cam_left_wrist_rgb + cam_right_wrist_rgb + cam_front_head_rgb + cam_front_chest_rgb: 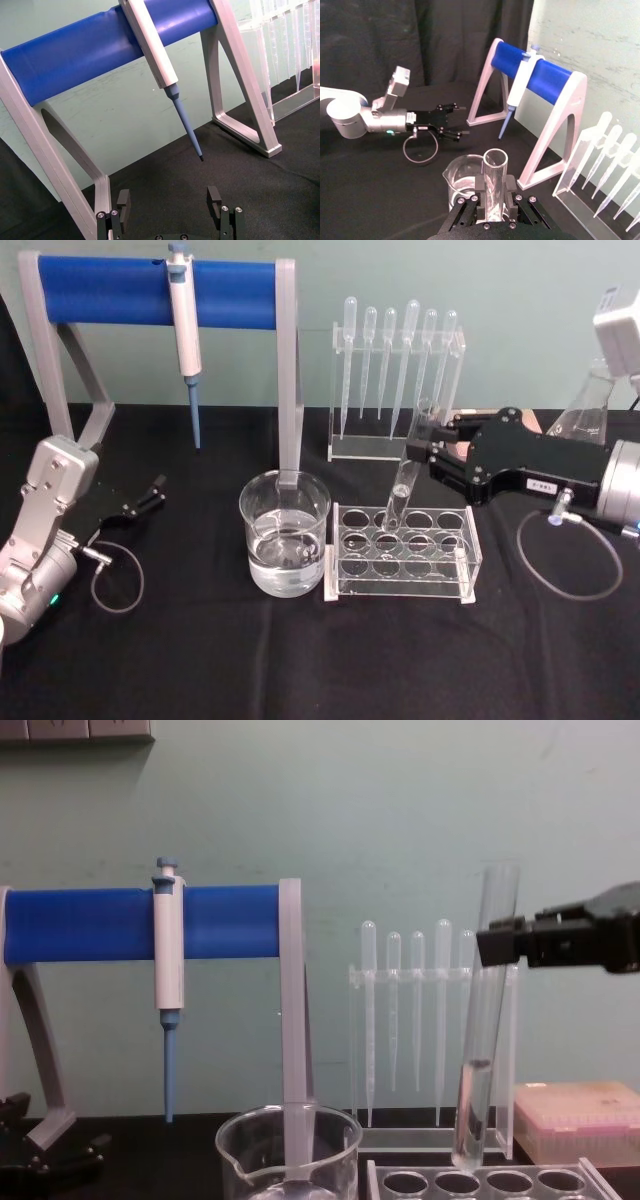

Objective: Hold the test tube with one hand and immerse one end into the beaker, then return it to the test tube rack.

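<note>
At centre right of the head view, the right gripper [420, 443] has its jaws clamped on the tilted test tube [406, 485], its rounded end just above the clear rack [402, 552]; the beaker [285, 532] stands beside it. The left gripper [150, 494] rests at lower left, jaws apart; the chest view cuts the beaker's base off

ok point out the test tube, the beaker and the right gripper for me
test tube [482, 1050], chest view, on the glass wall mid-length, below the grip.
beaker [284, 502], head view, on the clear wall just under the rim.
right gripper [494, 192], right wrist view, between the fingertips clamping the tube.
</note>
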`<state>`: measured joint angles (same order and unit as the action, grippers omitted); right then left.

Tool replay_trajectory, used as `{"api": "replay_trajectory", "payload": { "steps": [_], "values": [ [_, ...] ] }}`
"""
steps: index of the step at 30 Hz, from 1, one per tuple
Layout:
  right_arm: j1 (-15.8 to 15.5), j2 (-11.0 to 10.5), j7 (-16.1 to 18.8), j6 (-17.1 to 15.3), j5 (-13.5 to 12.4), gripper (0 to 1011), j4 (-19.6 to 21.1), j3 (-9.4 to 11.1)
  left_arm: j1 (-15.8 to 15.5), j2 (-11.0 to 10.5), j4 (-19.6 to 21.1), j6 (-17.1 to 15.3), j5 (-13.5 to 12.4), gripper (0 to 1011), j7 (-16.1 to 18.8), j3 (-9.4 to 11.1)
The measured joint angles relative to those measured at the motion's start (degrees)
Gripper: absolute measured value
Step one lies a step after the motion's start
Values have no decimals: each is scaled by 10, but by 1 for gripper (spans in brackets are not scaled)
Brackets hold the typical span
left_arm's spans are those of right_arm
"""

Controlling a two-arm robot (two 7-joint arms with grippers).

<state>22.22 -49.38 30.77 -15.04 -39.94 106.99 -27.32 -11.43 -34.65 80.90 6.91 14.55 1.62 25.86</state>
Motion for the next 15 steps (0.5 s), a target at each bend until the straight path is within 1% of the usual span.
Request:
{"api": "replay_trajectory", "payload": {
  "steps": [3, 7, 15],
  "values": [
    [-7, 11, -6, 8, 10, 239, -12, -1, 0, 0, 0, 0, 0, 1000, 0, 0],
    [-13, 20, -10, 12, 16, 241, -21, -1, 0, 0, 0, 0, 0, 1000, 0, 0],
    [-22, 29, -10, 13, 24, 241, -28, 4, 0, 0, 0, 0, 0, 1000, 0, 0]
  ]
}}
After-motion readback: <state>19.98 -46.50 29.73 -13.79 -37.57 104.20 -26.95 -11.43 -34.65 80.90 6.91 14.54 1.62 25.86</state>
